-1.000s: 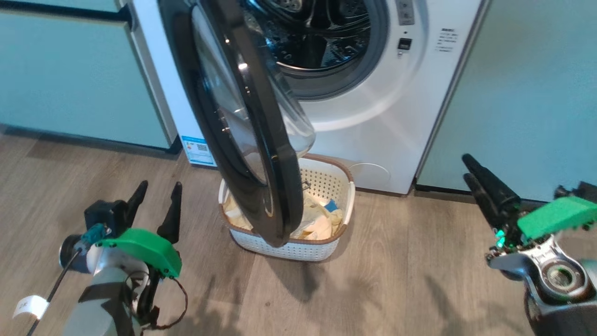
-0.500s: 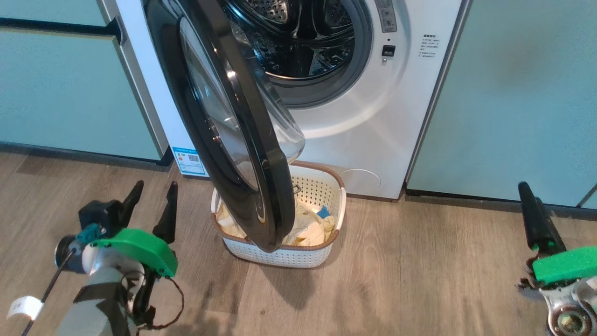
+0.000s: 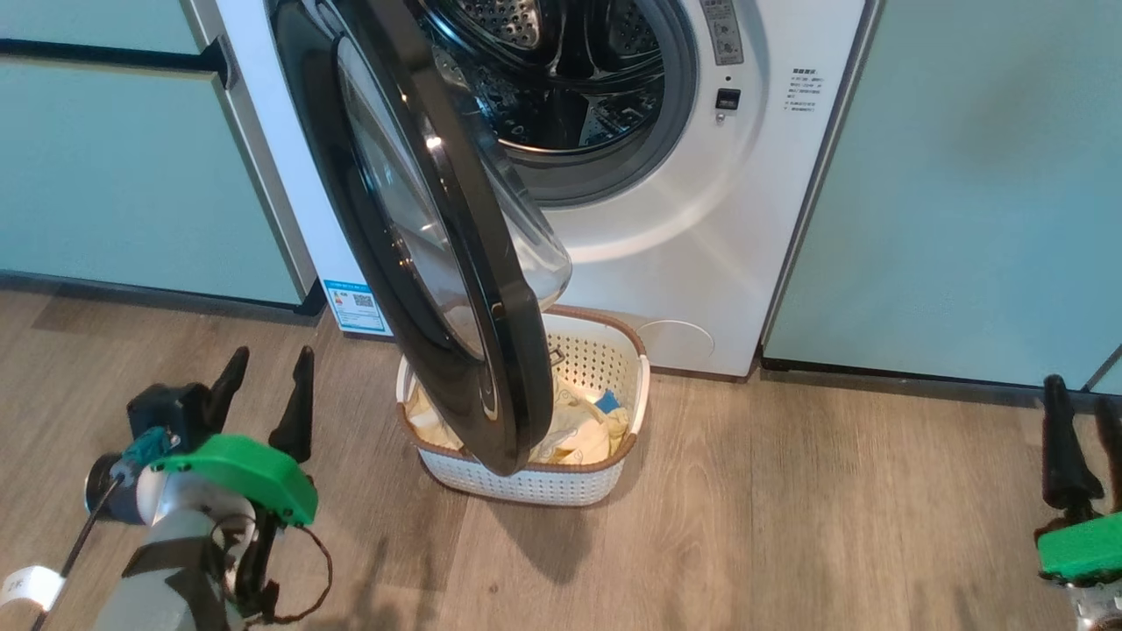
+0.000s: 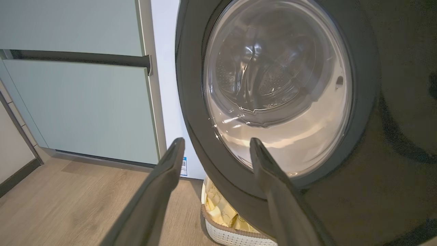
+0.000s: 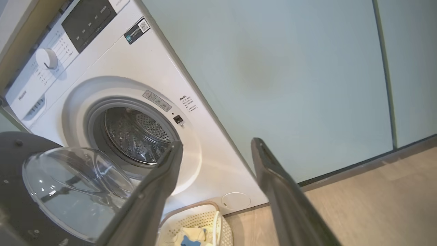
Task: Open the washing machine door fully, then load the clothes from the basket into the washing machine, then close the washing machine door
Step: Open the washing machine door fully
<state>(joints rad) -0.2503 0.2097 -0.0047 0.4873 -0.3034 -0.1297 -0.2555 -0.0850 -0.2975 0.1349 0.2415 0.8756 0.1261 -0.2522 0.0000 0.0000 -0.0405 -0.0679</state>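
Note:
The washing machine (image 3: 701, 219) stands with its door (image 3: 412, 245) swung halfway out, black rim edge-on to me and the glass bowl facing the steel drum (image 3: 561, 70). Under the door's lower edge sits the cream basket (image 3: 535, 478), holding pale yellow clothes (image 3: 583, 434) with a blue part. My left gripper (image 3: 270, 355) is open and empty on the door's outer side, left of the basket; its wrist view shows the door (image 4: 194, 102) close ahead. Far off at the lower right, my right gripper (image 3: 1082, 394) is open and empty, its fingers (image 5: 164, 177) spread toward the washer.
Pale teal cabinets flank the washer on the left (image 3: 131, 175) and the right (image 3: 964, 175). Wooden floor (image 3: 789, 526) stretches between the basket and my right gripper. A blue sticker (image 3: 355, 307) marks the washer's lower left front.
My right gripper has pulled away to the lower right corner. The left gripper has stayed nearly still. The camera shifted early on; door and basket stay put.

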